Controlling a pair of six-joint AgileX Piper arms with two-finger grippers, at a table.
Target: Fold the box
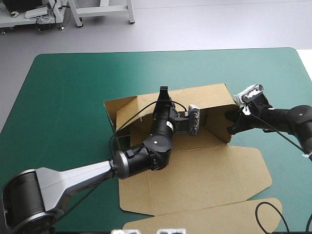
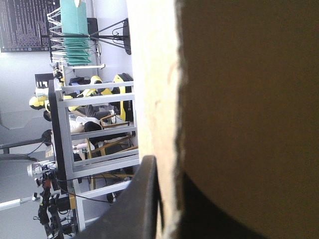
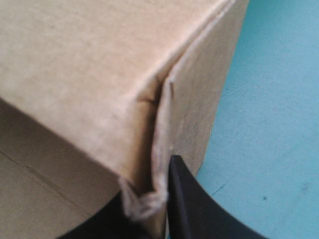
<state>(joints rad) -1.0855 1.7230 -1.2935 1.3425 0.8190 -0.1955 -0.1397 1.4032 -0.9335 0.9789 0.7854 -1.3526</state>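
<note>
On the teal-green table cover (image 1: 63,97), the brown cardboard box (image 1: 204,175) lies near the middle, with its far walls raised and its lid flat toward the near edge. The left gripper (image 1: 163,93) clamps the far wall between its black fingers. The right gripper (image 1: 233,123) clamps the right corner of the box.

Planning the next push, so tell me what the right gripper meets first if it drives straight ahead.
The box: the right gripper pinches the board at a raised corner, and that corner's walls stand directly ahead, with nothing else between as far as the wrist view shows.
</note>
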